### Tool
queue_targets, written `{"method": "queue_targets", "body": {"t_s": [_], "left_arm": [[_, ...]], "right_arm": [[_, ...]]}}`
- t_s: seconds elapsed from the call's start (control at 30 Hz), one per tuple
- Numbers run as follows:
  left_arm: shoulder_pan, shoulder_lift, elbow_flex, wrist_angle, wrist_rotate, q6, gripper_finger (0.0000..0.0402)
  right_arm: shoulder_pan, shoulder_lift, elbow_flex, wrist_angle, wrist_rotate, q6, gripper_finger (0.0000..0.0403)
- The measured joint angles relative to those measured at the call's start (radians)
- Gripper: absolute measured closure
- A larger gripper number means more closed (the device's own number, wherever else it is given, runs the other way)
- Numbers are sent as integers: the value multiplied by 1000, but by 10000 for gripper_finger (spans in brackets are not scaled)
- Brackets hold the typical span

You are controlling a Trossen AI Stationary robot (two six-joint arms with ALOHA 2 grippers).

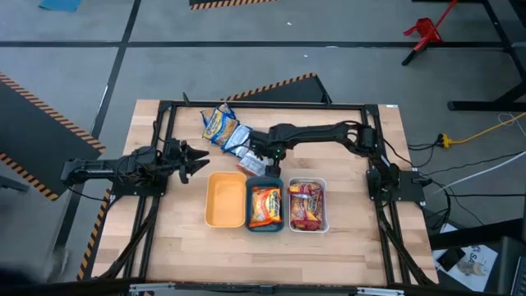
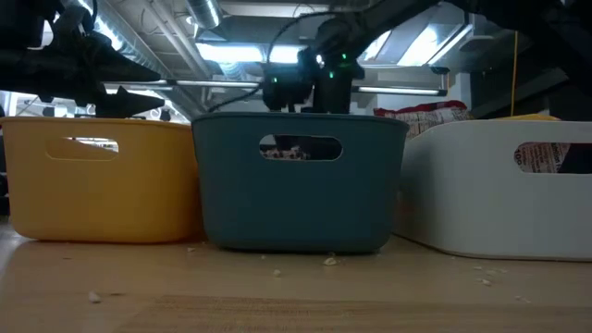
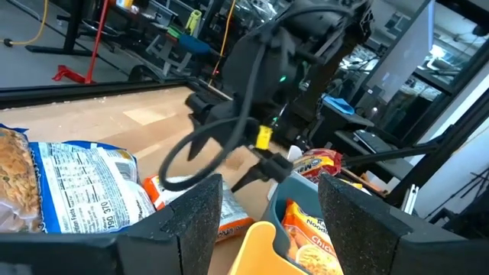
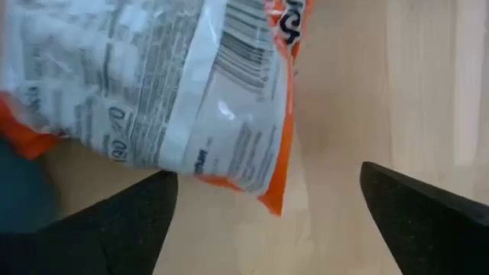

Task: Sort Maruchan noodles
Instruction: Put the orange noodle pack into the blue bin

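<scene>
The right gripper (image 1: pixel 256 161) is spread above an orange packet (image 4: pixel 176 92); if closed off-centre, the packet could be pushed aside, not pinched.

Both arms are black all over: the left arm (image 1: pixel 115 170) a chain of chunky matte segments, the right arm (image 1: pixel 329 131) the same build, with dark cables trailing off its base. On the right arm's wrist a small green light glows, a yellow tag sits beside it, and a thick black cable (image 3: pixel 221 130) loops below. The left gripper (image 3: pixel 263 210) has two tapered, pointed fingers faced with grainy black pads.
</scene>
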Motion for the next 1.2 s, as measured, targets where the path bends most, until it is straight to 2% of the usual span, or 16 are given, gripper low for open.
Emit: {"method": "queue_targets", "body": {"t_s": [0.17, 0.3, 0.47, 0.63, 0.67, 0.8, 0.87, 1.2], "left_arm": [[0, 0, 0, 0, 0, 0, 189], [0, 0, 0, 0, 0, 0, 189], [0, 0, 0, 0, -4, 3, 189], [0, 0, 0, 0, -4, 6, 189], [0, 0, 0, 0, -4, 6, 189], [0, 0, 0, 0, -4, 6, 189], [0, 0, 0, 0, -4, 6, 189], [0, 0, 0, 0, -4, 6, 189]], "right_arm": [[0, 0, -20, 99, 3, -75, 46], [1, 1, -20, 159, 3, -108, 100], [0, 7, -37, 188, -23, -137, 215], [0, 9, -52, 197, -73, -139, 368], [0, 9, -52, 196, -74, -139, 385], [7, 7, -40, 179, -68, -126, 384], [9, 3, -24, 167, -55, -124, 396], [21, 3, 104, 65, -20, -105, 402]]}}
